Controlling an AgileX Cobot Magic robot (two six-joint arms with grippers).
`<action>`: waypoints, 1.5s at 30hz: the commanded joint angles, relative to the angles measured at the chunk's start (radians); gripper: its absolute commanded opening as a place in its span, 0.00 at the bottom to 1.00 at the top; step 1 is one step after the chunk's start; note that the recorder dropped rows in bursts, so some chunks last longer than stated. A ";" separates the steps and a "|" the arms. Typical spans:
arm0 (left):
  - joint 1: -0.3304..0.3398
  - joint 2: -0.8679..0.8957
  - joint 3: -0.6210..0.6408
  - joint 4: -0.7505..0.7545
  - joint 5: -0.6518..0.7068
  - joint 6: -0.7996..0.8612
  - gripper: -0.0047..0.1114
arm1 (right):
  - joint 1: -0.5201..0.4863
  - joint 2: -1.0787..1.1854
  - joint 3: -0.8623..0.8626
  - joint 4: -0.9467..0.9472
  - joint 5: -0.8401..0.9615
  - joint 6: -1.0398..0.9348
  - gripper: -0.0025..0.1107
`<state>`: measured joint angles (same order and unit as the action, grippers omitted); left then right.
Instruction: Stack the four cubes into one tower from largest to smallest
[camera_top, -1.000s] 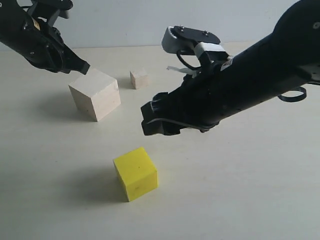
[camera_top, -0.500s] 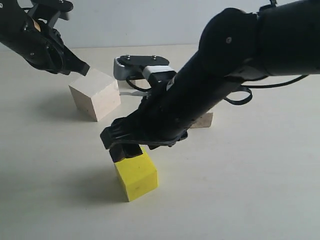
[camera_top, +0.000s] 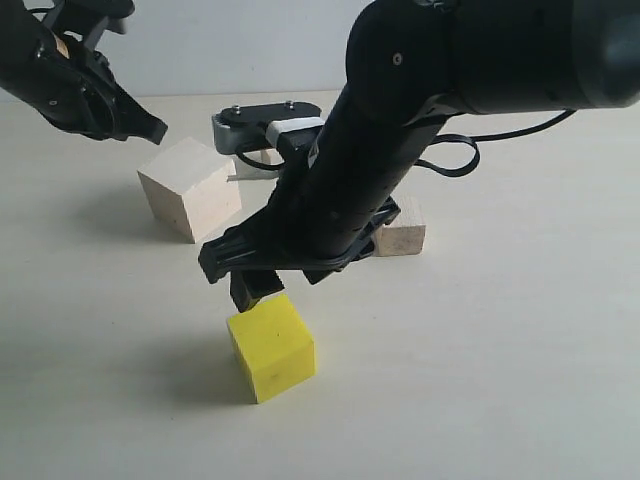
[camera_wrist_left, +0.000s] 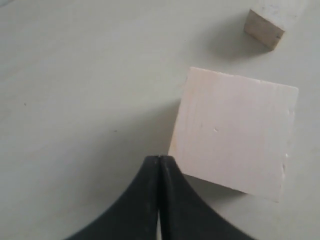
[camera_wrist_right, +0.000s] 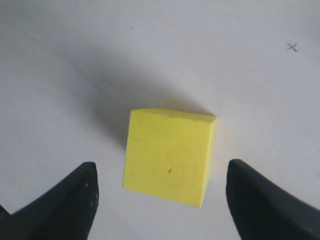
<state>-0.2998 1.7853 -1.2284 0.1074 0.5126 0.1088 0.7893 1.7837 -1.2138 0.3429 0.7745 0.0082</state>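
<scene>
The yellow cube (camera_top: 271, 352) (camera_wrist_right: 170, 156) rests on the table near the front. My right gripper (camera_top: 258, 290) (camera_wrist_right: 162, 175) hangs open just above it, one finger on each side, not touching. The largest pale wood cube (camera_top: 190, 188) (camera_wrist_left: 235, 134) stands at the back left. My left gripper (camera_top: 157, 130) (camera_wrist_left: 159, 159) is shut and empty, hovering beside that cube's upper edge. A small pale cube (camera_top: 402, 228) lies behind the right arm. Another small pale cube (camera_wrist_left: 267, 22) sits beyond the large one; in the exterior view it is mostly hidden behind the right wrist.
The right arm (camera_top: 400, 130) stretches across the middle of the table and hides part of it. A grey wrist housing (camera_top: 262, 128) sits over the back centre. Pale tabletop (camera_top: 500, 380) spreads to the front right.
My right arm has swung down and to the left, bringing its open gripper over the yellow cube. The left gripper has shifted slightly leftward from the large cube.
</scene>
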 joint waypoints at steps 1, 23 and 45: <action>0.033 0.039 -0.016 0.007 -0.066 -0.008 0.04 | 0.002 -0.003 -0.010 -0.011 0.004 0.002 0.63; 0.031 0.388 -0.373 -0.028 0.060 -0.008 0.04 | 0.002 -0.003 -0.010 -0.004 0.041 0.048 0.63; 0.031 0.428 -0.394 -0.334 0.266 0.176 0.04 | 0.002 -0.003 -0.010 -0.002 0.013 0.048 0.63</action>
<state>-0.2675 2.2156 -1.6194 -0.1886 0.7269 0.2799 0.7893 1.7837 -1.2138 0.3425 0.8045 0.0555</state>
